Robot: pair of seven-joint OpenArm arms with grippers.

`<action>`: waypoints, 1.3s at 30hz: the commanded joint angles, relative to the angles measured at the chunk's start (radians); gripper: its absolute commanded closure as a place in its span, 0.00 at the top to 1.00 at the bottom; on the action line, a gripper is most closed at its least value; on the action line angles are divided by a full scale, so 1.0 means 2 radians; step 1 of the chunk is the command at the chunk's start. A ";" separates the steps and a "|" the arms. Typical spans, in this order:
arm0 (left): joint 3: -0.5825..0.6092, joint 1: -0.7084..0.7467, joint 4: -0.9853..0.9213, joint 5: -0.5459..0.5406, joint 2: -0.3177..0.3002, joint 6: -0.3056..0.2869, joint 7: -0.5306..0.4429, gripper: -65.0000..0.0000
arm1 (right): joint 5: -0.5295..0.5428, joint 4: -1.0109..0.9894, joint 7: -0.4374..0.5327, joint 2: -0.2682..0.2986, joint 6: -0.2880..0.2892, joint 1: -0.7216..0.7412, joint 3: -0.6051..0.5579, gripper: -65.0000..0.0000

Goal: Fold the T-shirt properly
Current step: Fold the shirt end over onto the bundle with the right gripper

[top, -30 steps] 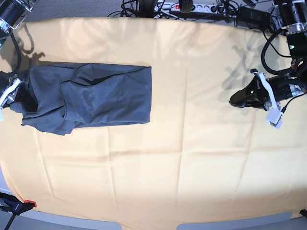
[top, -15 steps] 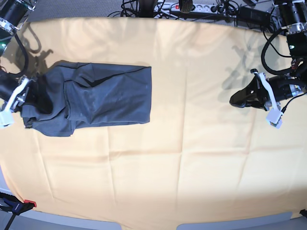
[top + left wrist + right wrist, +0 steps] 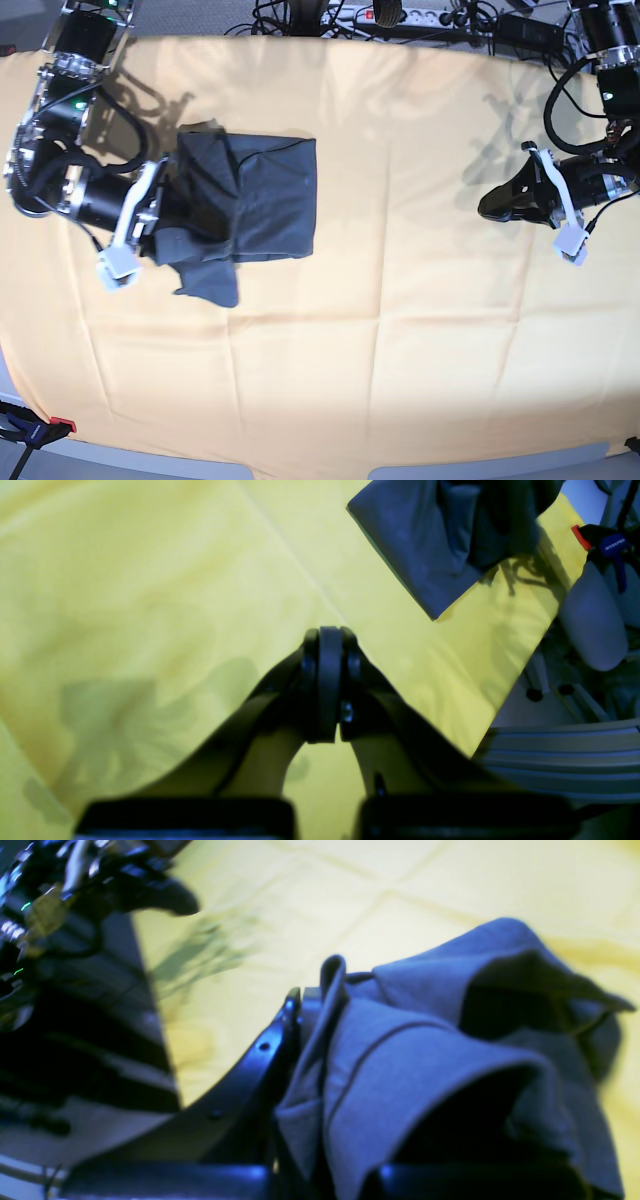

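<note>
Now the right hand, pinching the T-shirt end, has carried it inward across the yellow-clothed bench, doubling the garment. Fold under way. Left hand pressed together, idle, well apart.

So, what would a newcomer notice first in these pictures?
First, the dark blue-grey T-shirt at the left of the base view, one end bunched in the right pincer, which is shut on it. Around it spreads the yellow-orange table cloth. At the right edge, the left pincer is shut, holding nothing.
</note>
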 commanded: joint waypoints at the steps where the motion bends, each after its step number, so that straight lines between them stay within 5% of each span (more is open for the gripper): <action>1: -0.004 -0.007 0.008 -0.012 -0.010 0.001 -0.009 0.00 | 0.018 0.007 0.013 -0.004 0.001 0.009 -0.013 0.00; 9: -0.004 -0.007 0.008 -0.013 -0.010 0.001 -0.009 0.00 | -0.138 0.007 0.037 -0.063 0.001 0.012 -0.131 0.05; 12: -0.004 -0.006 0.008 -0.013 -0.010 0.001 -0.009 0.00 | -0.196 0.007 0.079 -0.074 0.001 0.017 -0.173 0.51; 14: -0.004 -0.007 0.008 -0.012 -0.010 0.001 -0.009 0.00 | -0.218 0.007 0.110 -0.076 0.001 0.019 -0.204 0.67; 19: -0.004 -0.007 0.008 -0.011 -0.010 0.000 -0.009 0.00 | -0.222 0.007 0.102 -0.076 0.001 0.049 -0.273 0.68; 23: -0.004 -0.007 0.008 -0.003 -0.010 0.000 -0.009 0.00 | -0.229 0.010 0.081 -0.074 0.001 0.077 -0.274 0.67; 35: -0.004 -0.007 0.008 0.015 -0.010 0.000 -0.010 0.00 | -0.174 0.047 0.073 -0.053 0.001 0.122 -0.050 0.67; 39: -0.004 -0.007 0.008 0.015 -0.010 0.000 -0.010 0.00 | -0.174 0.047 0.073 -0.023 0.001 0.081 -0.026 0.50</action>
